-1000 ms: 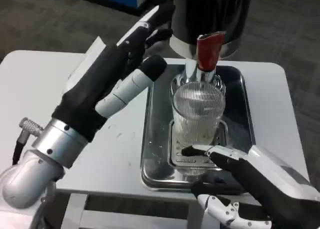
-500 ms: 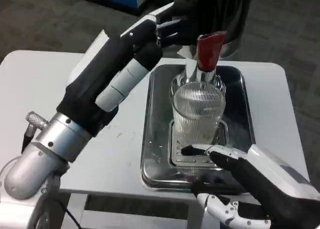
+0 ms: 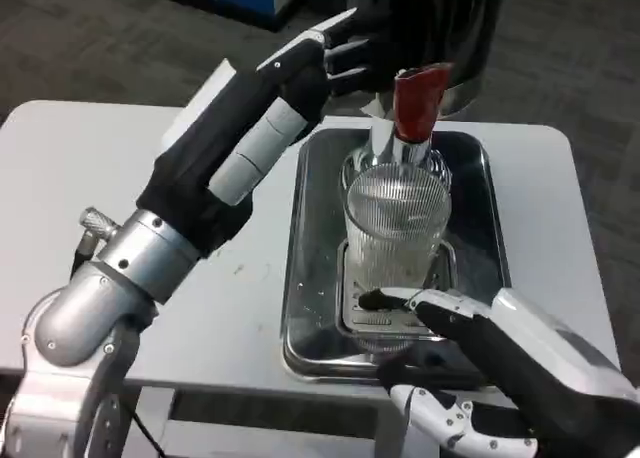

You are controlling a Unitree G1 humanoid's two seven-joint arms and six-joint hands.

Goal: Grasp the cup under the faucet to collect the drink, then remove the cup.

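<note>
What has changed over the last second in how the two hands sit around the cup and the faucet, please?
The left hand has moved forward toward the red faucet lever, fingertips now beside the dispenser, holding nothing. The right hand stayed at the ribbed cup, which stands unmoved on the metal tray.

Left hand (image 3: 262, 118) stretched diagonally toward upper centre of frame, fingers extended and apart, holding nothing; right hand (image 3: 500, 363) at lower right, fingers spread (grip unclear)

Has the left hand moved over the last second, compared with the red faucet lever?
Yes. The left hand has reached further forward and right, its fingertips now closer to the red faucet lever above the cup.
</note>
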